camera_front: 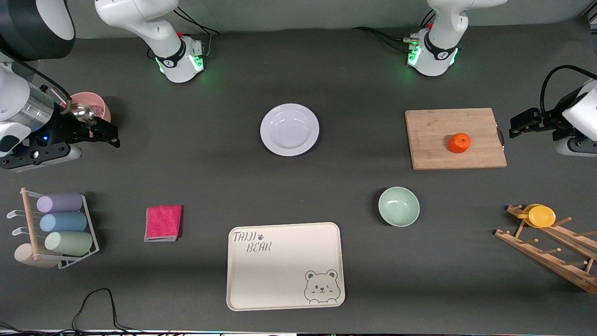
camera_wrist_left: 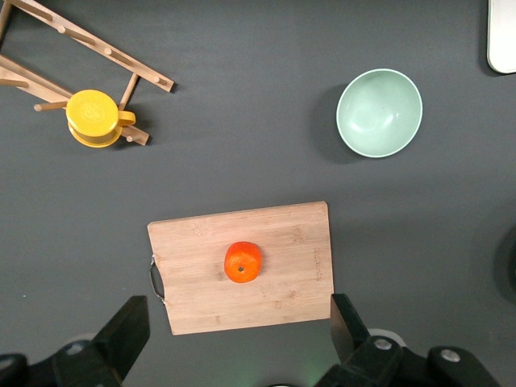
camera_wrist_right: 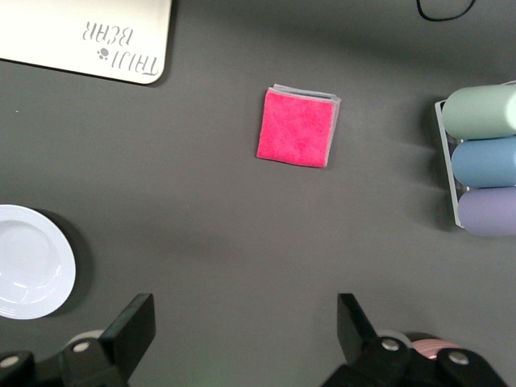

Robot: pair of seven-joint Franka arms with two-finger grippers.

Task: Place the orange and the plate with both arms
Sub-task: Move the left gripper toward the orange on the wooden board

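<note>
Dark table (camera_front: 196, 154): orange (camera_front: 459, 143) on board (camera_front: 433, 140), plate (camera_front: 289, 129) central; both hands' fingers apart.

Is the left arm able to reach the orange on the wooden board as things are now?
Probably yes. The orange lies alone on the cutting board with nothing on top of it or against it. The left gripper is open, up at that end of the table.

Green bowl (camera_front: 399, 206), bear tray (camera_front: 285, 266), pink cloth (camera_front: 163, 223) and cutting board (camera_front: 454, 138) on table
</note>
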